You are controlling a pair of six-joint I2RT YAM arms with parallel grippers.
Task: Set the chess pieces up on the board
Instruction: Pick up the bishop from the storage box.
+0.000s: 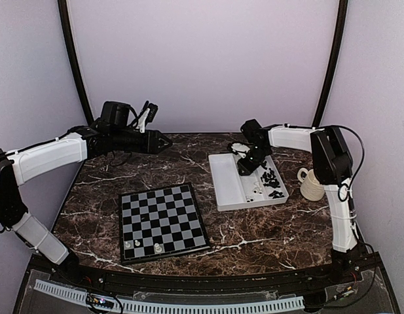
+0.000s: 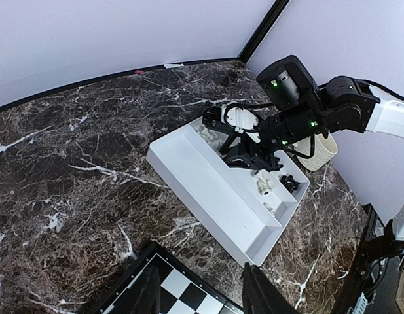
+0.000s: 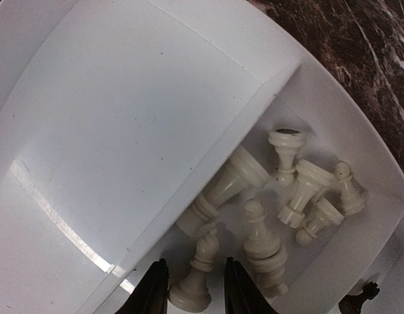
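The board (image 1: 162, 219) lies front left, with three white chess pieces (image 1: 137, 243) standing near its front edge. Its corner shows in the left wrist view (image 2: 179, 288). More white pieces (image 3: 300, 190) and black pieces (image 1: 272, 178) lie in two separate narrow compartments of the white tray (image 1: 228, 186). My right gripper (image 3: 195, 291) is down in the white pieces' compartment, open, its jaws on either side of a lying white piece (image 3: 200, 265). It also shows in the top view (image 1: 244, 169). My left gripper (image 1: 165, 142) is open and empty, held high above the table's back left (image 2: 202, 294).
A cream ribbed mug (image 1: 313, 184) stands right of the tray. The tray's large compartment (image 2: 208, 183) holds nothing. A dark marble table (image 1: 97, 183) surrounds the board. Purple walls close in behind and at the sides.
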